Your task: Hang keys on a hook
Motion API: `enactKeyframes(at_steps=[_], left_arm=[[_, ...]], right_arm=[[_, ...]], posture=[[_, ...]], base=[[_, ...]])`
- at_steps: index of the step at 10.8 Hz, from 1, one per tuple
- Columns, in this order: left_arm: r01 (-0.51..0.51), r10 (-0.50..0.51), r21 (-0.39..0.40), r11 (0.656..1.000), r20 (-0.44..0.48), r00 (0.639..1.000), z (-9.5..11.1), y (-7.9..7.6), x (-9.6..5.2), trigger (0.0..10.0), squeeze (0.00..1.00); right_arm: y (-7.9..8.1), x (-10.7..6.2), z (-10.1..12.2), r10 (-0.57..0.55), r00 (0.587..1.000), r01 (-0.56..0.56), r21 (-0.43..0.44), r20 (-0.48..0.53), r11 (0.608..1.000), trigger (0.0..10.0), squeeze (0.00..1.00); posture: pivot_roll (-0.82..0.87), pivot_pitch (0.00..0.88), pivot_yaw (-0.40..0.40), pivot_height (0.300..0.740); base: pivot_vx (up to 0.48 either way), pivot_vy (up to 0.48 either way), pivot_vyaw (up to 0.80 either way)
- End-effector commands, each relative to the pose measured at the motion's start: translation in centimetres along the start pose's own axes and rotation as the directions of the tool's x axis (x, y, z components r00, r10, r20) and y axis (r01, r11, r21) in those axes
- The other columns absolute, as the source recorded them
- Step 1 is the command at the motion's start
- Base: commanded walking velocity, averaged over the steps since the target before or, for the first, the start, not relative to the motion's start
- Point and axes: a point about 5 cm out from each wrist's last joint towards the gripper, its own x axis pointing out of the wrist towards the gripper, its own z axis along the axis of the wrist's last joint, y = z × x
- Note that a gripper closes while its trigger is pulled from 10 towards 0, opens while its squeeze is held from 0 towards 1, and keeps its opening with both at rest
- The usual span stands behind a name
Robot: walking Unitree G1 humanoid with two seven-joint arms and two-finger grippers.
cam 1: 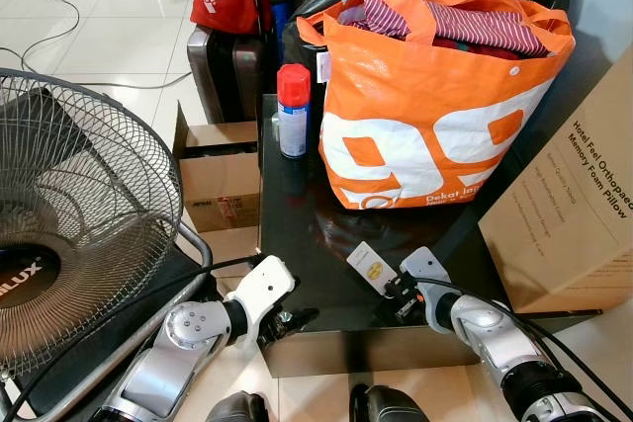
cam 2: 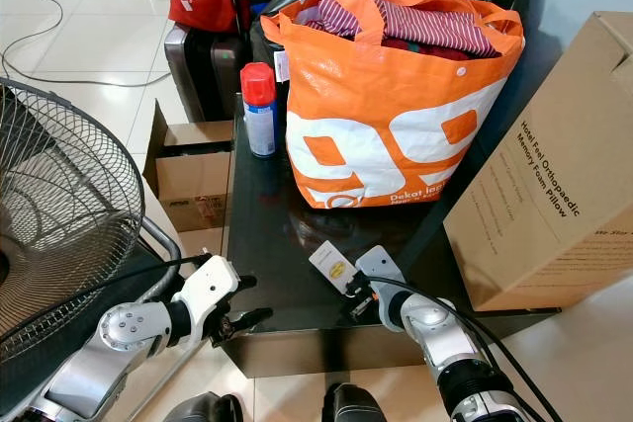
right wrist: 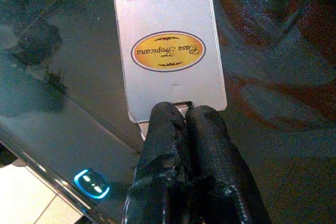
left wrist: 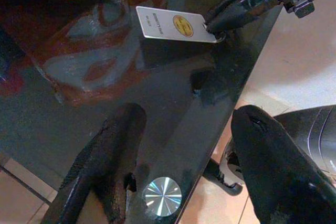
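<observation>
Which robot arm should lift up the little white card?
The right. The right gripper is already shut on the end of the white card on the black table; the left gripper is open at the table's edge.

The white rectangular pass card (right wrist: 169,51) reads "RESIDENT'S PASS", "Casa Tropicana" in a yellow oval, and "S/N : 6411". Beside the orange woven shopping bag (cam 1: 435,116), which bears a large white "99", the brown cardboard box (cam 1: 574,200) reads "Hotel Feel Orthopaedic Memory Foam Pillow".
</observation>
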Motion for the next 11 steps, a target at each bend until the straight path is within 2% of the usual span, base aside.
enactKeyframes(at_steps=[1, 5, 6, 7, 8, 9, 11], left_arm=[[0.007, -0.007, 0.005, 1.000, -0.003, 1.000, 0.0, -0.3, 0.0, 10.0, 0.00], [-0.010, 0.010, 0.006, 1.000, 0.001, 1.000, -0.2, 0.0, 0.1, 10.0, 0.00], [-0.050, 0.049, 0.015, 0.999, 0.020, 0.999, 0.0, 0.4, 0.1, 10.0, 0.00], [-0.070, 0.069, 0.017, 0.997, 0.031, 0.997, 0.1, 0.7, 0.1, 10.0, 0.00], [-0.097, 0.095, 0.025, 0.995, 0.045, 0.994, 0.4, 1.3, 0.1, 10.0, 0.00], [-0.107, 0.105, 0.033, 0.994, 0.054, 0.993, 0.7, 1.7, 0.2, 10.0, 0.00], [-0.121, 0.117, 0.051, 0.991, 0.074, 0.990, 1.3, 2.3, 0.4, 10.0, 0.00]], right_arm=[[0.1, -0.1, -0.7, 0.009, 0.999, -0.009, -0.005, -0.035, 1.000, 0.0, 0.00], [-0.6, -0.5, 0.1, -0.044, 0.999, 0.044, -0.032, 0.012, 0.999, 0.0, 0.00], [-1.2, -1.3, 1.7, -0.067, 0.993, 0.076, -0.090, 0.098, 0.993, 0.0, 0.00], [-1.4, -2.1, 2.6, -0.061, 0.989, 0.087, -0.191, 0.137, 0.978, 0.0, 0.00], [-1.5, -3.6, 4.3, -0.031, 0.980, 0.090, -0.300, 0.196, 0.950, 0.0, 0.00], [-1.8, -4.3, 4.9, -0.043, 0.976, 0.112, -0.322, 0.215, 0.940, 0.0, 0.00], [-2.1, -5.4, 6.0, -0.063, 0.960, 0.140, -0.274, 0.273, 0.951, 0.0, 0.00]], posture=[[-0.16, 0.116, -0.038, 0.740], [-0.16, 0.095, -0.039, 0.740], [-0.16, 0.074, -0.037, 0.740], [-0.16, 0.062, -0.036, 0.740], [-0.16, 0.032, -0.032, 0.740], [-0.15, 0.007, -0.026, 0.740], [-0.14, 0.000, -0.015, 0.740]], base=[[0.000, 0.000, 0.00], [0.000, 0.000, 0.00], [0.000, 0.000, 0.00], [0.000, 0.000, 0.00], [0.000, 0.000, 0.00], [0.000, 0.000, 0.00], [0.000, 0.000, 0.00]])
